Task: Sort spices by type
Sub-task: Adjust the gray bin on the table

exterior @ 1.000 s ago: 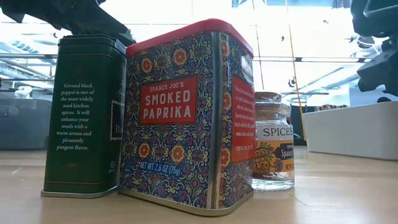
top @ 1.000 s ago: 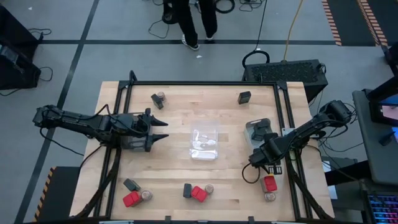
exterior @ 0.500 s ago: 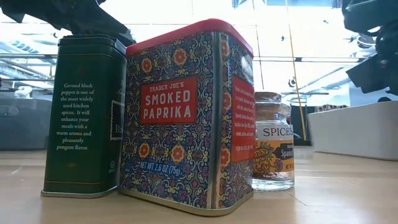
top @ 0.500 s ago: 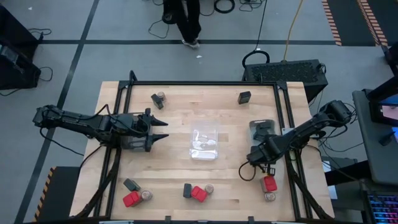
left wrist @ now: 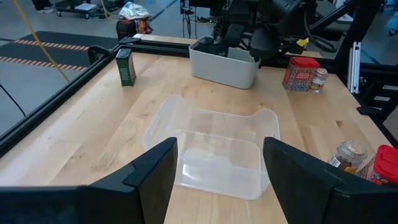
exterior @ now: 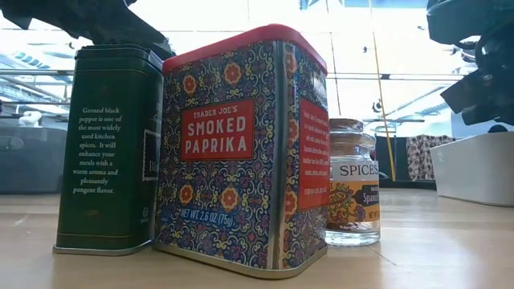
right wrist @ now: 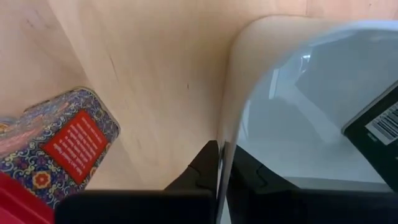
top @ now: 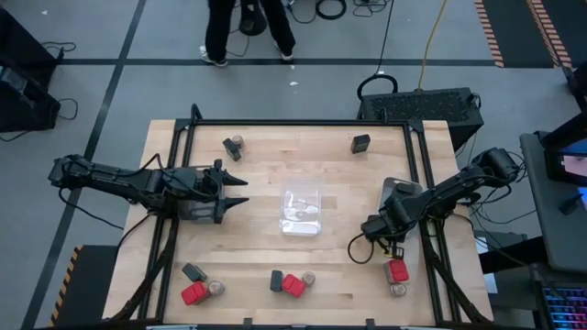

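Your right gripper point(top: 387, 218) has dragged the grey tray point(top: 400, 191), fingers pinching its rim, toward the table's right edge; left gripper point(top: 240, 191) waits, fingers spread; next, release and fetch spices.

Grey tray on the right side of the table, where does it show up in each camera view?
High view: the grey tray sits near the table's right edge, partly under the right arm.
Low view: far right, in the background.
Left wrist view: across the table, beyond the clear tray.
Right wrist view: close up, its rim pinched.
Landmark: the red paprika tin beside it shows in the high and both wrist views; the low view's tin is another.
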You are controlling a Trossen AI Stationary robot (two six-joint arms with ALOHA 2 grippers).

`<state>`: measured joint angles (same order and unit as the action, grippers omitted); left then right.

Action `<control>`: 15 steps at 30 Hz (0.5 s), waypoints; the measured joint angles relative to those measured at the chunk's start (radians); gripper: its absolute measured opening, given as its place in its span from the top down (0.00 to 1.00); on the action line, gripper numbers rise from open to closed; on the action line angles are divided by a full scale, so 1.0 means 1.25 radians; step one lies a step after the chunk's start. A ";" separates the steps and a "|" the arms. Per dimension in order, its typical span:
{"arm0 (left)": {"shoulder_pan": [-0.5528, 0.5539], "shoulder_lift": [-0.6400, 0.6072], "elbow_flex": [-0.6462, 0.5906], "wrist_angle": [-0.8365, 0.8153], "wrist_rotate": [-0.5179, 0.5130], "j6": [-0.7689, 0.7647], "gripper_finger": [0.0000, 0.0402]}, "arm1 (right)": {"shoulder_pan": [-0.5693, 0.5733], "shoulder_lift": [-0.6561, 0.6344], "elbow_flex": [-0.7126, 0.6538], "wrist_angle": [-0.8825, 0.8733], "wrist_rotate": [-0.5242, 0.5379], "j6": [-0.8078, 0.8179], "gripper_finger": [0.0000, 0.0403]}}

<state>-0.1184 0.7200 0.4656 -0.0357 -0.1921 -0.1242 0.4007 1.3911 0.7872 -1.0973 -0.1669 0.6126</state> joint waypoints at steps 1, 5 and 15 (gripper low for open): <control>0.000 0.000 0.000 0.000 0.000 0.000 0.40 | 0.000 0.000 0.000 0.000 0.000 -0.007 0.99; 0.000 0.000 0.000 0.000 0.000 0.000 0.40 | 0.000 0.000 0.000 0.000 0.000 -0.028 1.00; 0.000 0.000 0.000 0.000 0.000 0.000 0.40 | 0.050 0.000 0.000 0.002 -0.016 -0.100 1.00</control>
<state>-0.1181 0.7200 0.4656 -0.0357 -0.1921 -0.1242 0.4629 1.3907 0.7872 -1.0954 -0.1867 0.4870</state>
